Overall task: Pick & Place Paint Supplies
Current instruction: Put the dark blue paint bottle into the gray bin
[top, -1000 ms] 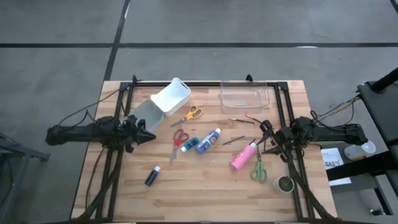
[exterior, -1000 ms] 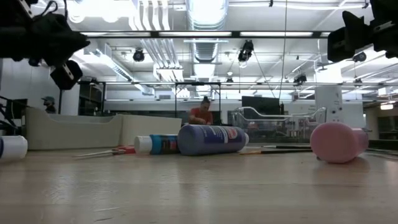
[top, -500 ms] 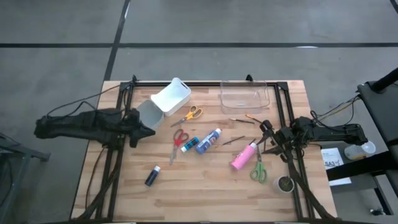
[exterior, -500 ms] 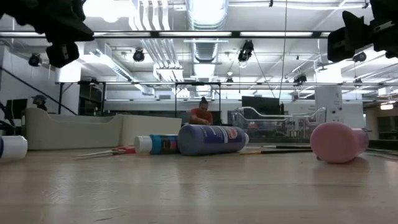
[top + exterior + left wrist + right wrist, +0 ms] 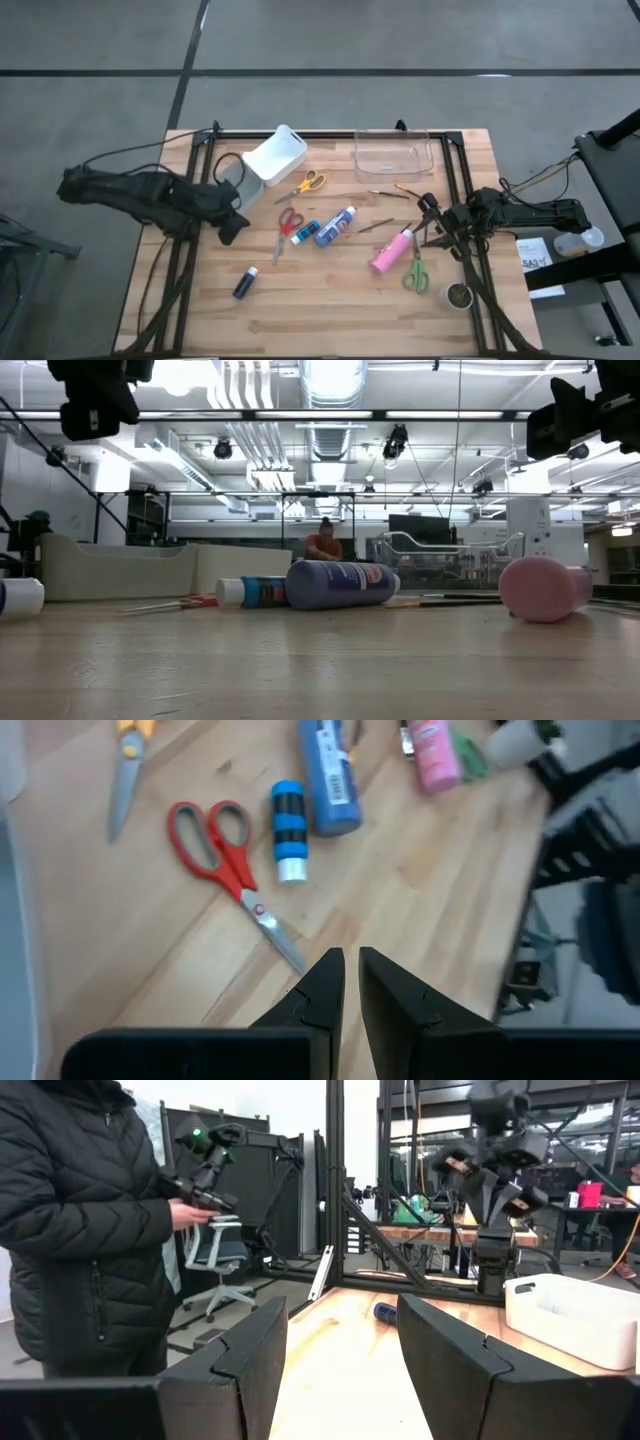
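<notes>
Table: wooden, centre of the high view.
Clear tray: upper right of centre, nothing visible inside.
White bin: upper left of centre, interior hard to make out.
Left gripper: left of centre, fingers nearly closed, empty.
Right gripper: right of centre, fingers apart, empty.
Pink bottle: lying just left of right gripper.
Blue-and-white tube: lying at centre.
Dark blue bottle: lower left.
Paintbrushes: thin, below clear tray, hard to count.

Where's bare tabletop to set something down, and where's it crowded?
Free: the near strip below the dark blue bottle and green scissors, and the patch between that bottle and the pink bottle. Crowded: mid-table, around the red scissors, blue-and-white tube, brushes, and by the white bin and clear tray.
</notes>
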